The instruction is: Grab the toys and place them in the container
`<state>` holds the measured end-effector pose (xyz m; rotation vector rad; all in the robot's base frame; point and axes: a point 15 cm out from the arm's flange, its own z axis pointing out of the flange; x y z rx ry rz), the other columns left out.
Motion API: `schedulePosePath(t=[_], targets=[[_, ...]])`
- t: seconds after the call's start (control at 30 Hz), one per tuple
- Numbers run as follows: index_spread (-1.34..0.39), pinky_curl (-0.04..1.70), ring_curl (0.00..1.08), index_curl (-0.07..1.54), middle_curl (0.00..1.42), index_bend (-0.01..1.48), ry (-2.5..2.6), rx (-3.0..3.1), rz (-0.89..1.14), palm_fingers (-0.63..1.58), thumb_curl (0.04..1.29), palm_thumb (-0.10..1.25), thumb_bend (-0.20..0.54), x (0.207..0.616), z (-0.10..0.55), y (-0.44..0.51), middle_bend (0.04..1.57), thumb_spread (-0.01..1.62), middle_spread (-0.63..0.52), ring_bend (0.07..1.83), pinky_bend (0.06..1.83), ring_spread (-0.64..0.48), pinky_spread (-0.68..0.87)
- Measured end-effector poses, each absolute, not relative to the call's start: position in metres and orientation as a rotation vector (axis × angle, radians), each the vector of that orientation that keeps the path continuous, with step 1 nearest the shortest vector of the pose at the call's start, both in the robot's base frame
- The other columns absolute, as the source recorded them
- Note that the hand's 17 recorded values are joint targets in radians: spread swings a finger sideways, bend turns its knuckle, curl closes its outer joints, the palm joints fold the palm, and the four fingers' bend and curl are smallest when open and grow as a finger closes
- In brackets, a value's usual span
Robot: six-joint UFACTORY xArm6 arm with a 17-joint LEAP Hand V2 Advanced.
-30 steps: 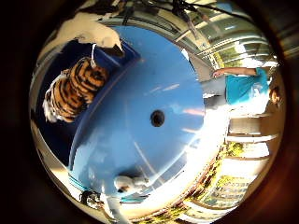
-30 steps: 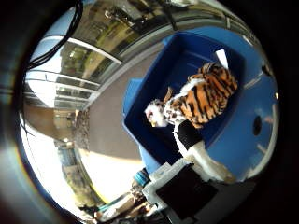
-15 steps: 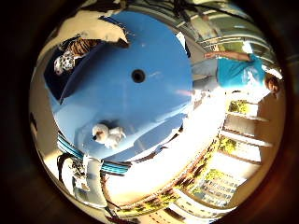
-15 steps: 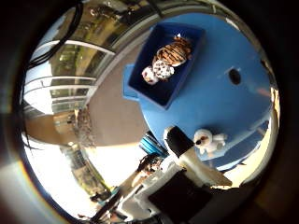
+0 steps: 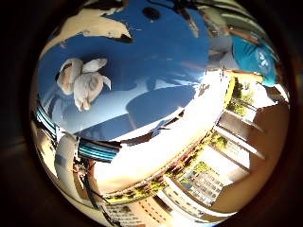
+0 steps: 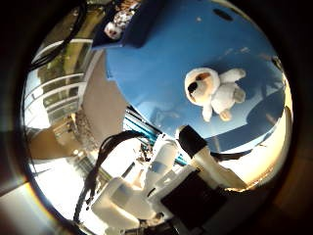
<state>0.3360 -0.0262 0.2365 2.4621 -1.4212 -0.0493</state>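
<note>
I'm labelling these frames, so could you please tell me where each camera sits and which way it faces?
Little finger side palm view: on the palm's little-finger edge, looking down at the blue table and the white plush dog lying on it, with buildings beyond; a pale finger shows at the edge.
Thumb side palm view: on the palm's thumb edge, facing the same table, the dog and the blue container at its far edge; the hand fills the near side.
Shared: the table and the dog.

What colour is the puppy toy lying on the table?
The puppy toy is white, with a dark eye patch; the thumb side palm view shows it best.
</note>
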Motion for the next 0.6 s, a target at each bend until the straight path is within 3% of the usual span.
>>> schedulePosePath(t=[0.23, 0.43, 0.53, 0.6], targets=[[-0.06, 0.26, 0.3, 0.24, 0.35, 0.16, -1.411, 2.417, -0.136, 0.11, 0.33, 0.59, -0.029, 0.329, 0.189, -0.036, 0.19, 1.03, 0.15, 0.42, 0.82, 0.29, 0.5], [-0.01, 0.24, 0.32, 0.23, 0.36, 0.14, -1.395, 2.395, -0.211, 0.23, 0.34, 0.62, -0.027, 0.332, 0.141, -0.04, 0.22, 1.04, 0.1, 0.51, 0.82, 0.28, 0.49], [-0.03, 0.22, 0.35, 0.21, 0.4, 0.14, -1.386, 2.38, -0.245, 0.47, 0.34, 0.63, -0.027, 0.329, 0.13, -0.041, 0.3, 1.04, 0.01, 0.65, 0.85, 0.25, 0.49], [-0.1, 0.23, 0.4, 0.2, 0.46, 0.14, -1.377, 2.38, -0.242, 0.7, 0.36, 0.65, -0.024, 0.329, 0.128, -0.041, 0.44, 1.04, -0.05, 0.79, 0.89, 0.19, 0.47]])
